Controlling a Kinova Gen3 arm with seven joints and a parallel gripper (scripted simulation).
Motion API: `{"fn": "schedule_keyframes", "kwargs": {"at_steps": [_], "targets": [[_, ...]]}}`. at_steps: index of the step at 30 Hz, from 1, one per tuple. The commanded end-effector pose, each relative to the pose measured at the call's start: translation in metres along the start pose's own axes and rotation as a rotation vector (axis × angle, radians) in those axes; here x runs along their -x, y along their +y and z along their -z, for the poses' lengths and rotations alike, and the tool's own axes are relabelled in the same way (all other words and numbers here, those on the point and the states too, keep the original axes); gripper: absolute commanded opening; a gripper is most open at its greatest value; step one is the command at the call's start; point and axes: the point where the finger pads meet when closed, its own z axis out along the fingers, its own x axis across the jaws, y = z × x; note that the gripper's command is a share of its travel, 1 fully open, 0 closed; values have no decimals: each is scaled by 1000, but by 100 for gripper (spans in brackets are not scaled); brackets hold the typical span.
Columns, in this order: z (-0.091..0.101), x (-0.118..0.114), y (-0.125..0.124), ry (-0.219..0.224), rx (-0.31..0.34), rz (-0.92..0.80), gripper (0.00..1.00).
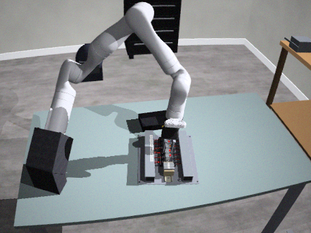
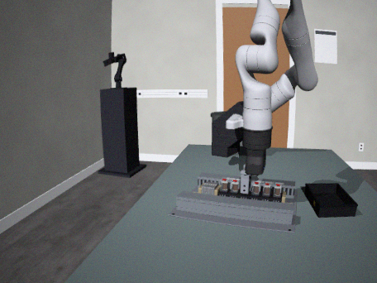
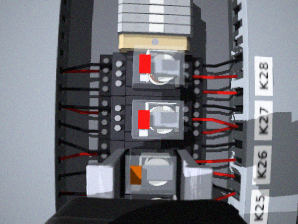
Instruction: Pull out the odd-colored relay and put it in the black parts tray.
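Note:
The relay with the orange button (image 3: 135, 175), beside label K26, is between the two fingers of my gripper (image 1: 168, 145) (image 2: 245, 184) (image 3: 151, 166), which is shut on it. It sits a little left of its neighbours in the wrist view; whether its pins are still in the socket is hidden. The other relays show red buttons, two of them (image 3: 160, 68) (image 3: 159, 120) in the wrist view. The relay panel (image 1: 186, 153) (image 2: 236, 211) (image 3: 30, 125) looks flat on the table. The black parts tray (image 1: 153, 127) (image 2: 336, 212) stands beside the panel's far end in the top view.
Grey wiring ducts run along both sides of the relay row, with thin black and red wires beside the sockets. Terminal blocks (image 1: 168, 165) (image 2: 210, 188) (image 3: 155, 20) stand at one end of the row. The arm's black base (image 1: 48, 160) is at the table's left in the top view.

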Motion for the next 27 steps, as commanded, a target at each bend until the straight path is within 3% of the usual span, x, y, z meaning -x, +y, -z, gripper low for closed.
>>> {"fn": "schedule_keyframes", "kwargs": {"at_steps": [1, 27], "targets": [[1, 1, 0, 5, -1, 0, 0], [1, 0, 0, -24, -1, 0, 0]]}}
